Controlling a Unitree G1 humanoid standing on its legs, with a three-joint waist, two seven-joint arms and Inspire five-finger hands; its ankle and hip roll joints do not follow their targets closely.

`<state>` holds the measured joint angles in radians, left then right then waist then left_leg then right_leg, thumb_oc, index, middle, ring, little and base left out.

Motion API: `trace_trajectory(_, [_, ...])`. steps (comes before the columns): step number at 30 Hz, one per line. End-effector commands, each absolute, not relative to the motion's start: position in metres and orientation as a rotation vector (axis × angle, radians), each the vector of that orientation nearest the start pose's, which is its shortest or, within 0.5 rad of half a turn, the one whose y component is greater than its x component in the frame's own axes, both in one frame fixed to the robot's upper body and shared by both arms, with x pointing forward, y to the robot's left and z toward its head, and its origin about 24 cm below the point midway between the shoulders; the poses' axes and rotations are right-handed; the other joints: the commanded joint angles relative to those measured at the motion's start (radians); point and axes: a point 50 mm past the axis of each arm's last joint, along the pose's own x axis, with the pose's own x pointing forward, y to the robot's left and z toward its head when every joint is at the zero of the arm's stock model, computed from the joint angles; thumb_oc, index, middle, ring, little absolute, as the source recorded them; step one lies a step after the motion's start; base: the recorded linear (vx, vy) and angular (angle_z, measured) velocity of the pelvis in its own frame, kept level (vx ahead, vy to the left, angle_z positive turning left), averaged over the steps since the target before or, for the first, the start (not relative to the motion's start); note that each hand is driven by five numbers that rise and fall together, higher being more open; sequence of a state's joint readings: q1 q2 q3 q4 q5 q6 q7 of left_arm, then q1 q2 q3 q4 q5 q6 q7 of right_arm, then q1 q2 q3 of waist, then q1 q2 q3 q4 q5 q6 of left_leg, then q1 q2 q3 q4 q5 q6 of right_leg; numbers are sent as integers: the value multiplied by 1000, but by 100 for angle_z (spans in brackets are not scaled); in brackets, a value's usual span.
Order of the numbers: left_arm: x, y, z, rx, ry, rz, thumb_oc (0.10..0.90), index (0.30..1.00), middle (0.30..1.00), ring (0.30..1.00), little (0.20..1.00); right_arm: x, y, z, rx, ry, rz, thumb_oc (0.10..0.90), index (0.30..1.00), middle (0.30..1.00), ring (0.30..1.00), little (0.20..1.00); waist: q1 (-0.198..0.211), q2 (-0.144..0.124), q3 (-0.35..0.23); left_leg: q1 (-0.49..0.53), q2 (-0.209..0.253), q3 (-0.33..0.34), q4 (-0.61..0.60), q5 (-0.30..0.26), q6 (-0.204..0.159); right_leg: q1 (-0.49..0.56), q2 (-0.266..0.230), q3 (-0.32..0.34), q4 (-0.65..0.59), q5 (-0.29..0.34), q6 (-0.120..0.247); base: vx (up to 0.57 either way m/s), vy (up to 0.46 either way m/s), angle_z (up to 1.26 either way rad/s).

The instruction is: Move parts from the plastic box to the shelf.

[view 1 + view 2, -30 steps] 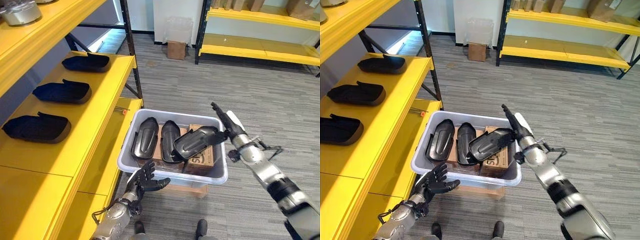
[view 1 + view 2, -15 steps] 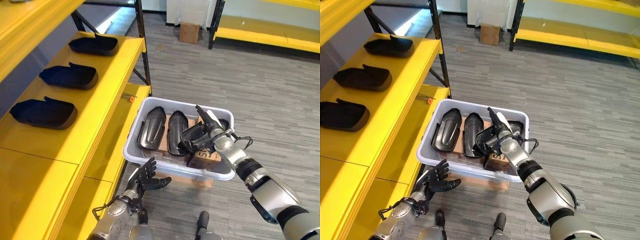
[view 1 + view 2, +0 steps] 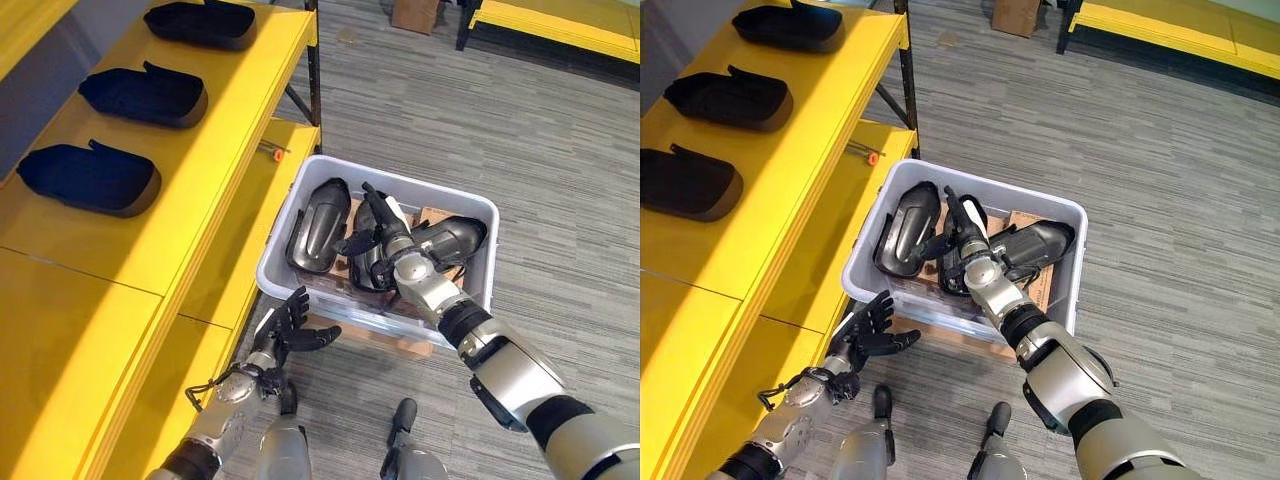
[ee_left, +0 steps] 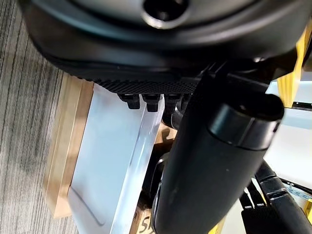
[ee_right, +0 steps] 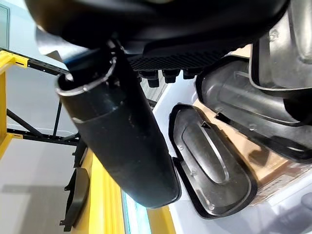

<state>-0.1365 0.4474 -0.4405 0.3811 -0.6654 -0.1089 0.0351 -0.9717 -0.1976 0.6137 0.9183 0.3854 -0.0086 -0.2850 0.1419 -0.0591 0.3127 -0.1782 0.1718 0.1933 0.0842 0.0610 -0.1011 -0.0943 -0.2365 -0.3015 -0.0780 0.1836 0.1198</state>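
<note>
reaching into the plastic box point(image 3: 470, 300), the right hand point(image 3: 385, 235) spreads relaxed fingers over black moulded parts point(image 3: 320, 222), likely light, rigid, slick; their raised edges offer grip. left hand point(image 3: 285, 330) hangs loose-fingered near the box.

Right arm enters from lower right, extended forward and inward, forearm raised. Right hand point(image 3: 385, 240) is lowered at the end of it, fingers spread and partly straight, thumb point(image 5: 119, 131) extended. Left arm is low at lower left, left hand point(image 3: 285, 330) open, fingers fanned, holding nothing.
</note>
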Motion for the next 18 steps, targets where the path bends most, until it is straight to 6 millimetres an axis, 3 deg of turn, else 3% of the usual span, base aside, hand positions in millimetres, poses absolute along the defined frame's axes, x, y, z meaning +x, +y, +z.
trace_trajectory(1, [266,158,15,-133,156,-267,900,1000,1000,1000,1000,408,-63,195,-276,-248,100,900,1000,1000,1000,1000,22,-4,-27,-40,19,-28,114,-82,9,12,-115,27,161,-119,48,-1,25,10])
trace_trajectory(11, [270,159,19,-121,137,-248,900,1000,1000,1000,1000,412,-77,204,-450,-294,-13,900,1000,1000,1000,1000,22,5,1,-71,10,-32,145,-94,19,-9,-126,25,171,-112,49,-16,27,3])
trace_trajectory(18, [274,156,22,-116,114,-234,900,1000,1000,1000,1000,408,-75,219,-595,-410,-74,900,1000,1000,1000,1000,6,10,17,-83,11,-23,162,-102,22,-31,-132,40,182,-109,49,-14,23,-2])
